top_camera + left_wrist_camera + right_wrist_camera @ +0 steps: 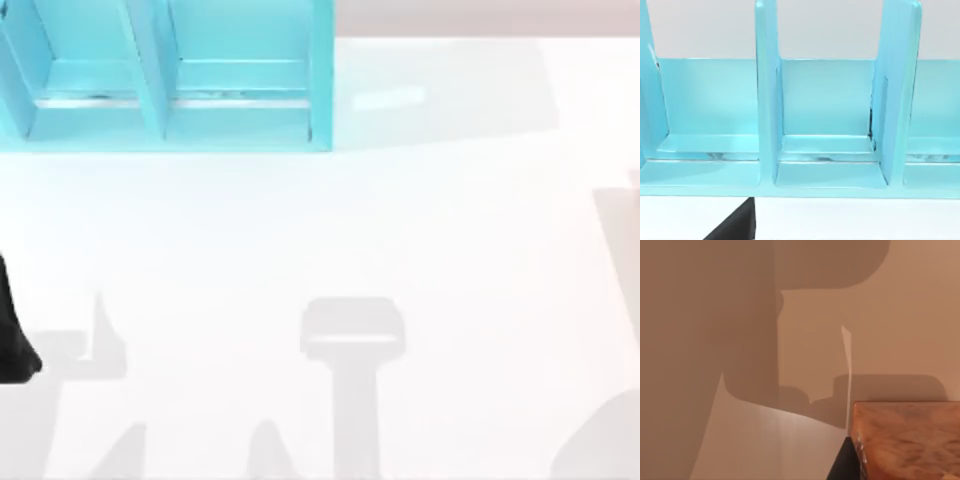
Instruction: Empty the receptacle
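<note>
The receptacle (170,80) is a light blue rack with upright dividers, standing at the table's back left. In the left wrist view the receptacle (825,150) is seen from the front, and the compartments in view hold nothing. A black part of my left arm (15,345) is at the left edge of the table, in front of the rack, and a black piece of my left gripper (735,227) faces it. In the right wrist view an orange-brown marbled block (907,440) lies right beside a black piece of my right gripper (840,467).
The white table (450,220) stretches wide to the right of the rack. Grey shadows of the arms fall across its front part. The blue dividers (767,95) stand tall between the compartments.
</note>
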Action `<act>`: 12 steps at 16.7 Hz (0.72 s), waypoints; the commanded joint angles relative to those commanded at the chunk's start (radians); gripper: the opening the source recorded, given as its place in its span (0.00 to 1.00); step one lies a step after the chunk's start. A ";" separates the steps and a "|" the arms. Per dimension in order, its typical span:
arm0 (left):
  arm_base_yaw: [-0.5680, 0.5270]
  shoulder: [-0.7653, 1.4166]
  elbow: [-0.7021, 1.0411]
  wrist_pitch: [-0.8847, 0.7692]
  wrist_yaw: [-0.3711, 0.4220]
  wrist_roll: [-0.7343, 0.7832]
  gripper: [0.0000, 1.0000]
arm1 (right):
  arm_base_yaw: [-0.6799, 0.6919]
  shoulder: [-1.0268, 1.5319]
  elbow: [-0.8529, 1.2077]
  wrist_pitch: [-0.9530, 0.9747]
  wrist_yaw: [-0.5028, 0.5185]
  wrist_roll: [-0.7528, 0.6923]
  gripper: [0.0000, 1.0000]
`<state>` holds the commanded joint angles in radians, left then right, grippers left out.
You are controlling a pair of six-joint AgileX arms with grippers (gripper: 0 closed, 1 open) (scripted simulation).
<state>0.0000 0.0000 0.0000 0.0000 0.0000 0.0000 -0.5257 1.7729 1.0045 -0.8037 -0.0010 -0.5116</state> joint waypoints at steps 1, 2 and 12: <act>0.000 0.000 0.000 0.000 0.000 0.000 1.00 | 0.000 0.000 0.000 0.000 0.000 0.000 0.00; 0.000 0.000 0.000 0.000 0.000 0.000 1.00 | 0.000 0.000 0.000 0.000 0.000 0.000 0.00; 0.000 0.000 0.000 0.000 0.000 0.000 1.00 | -0.009 -0.166 0.274 -0.135 0.008 -0.009 0.00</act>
<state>0.0000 0.0000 0.0000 0.0000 0.0000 0.0000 -0.5350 1.6068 1.2786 -0.9387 0.0072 -0.5202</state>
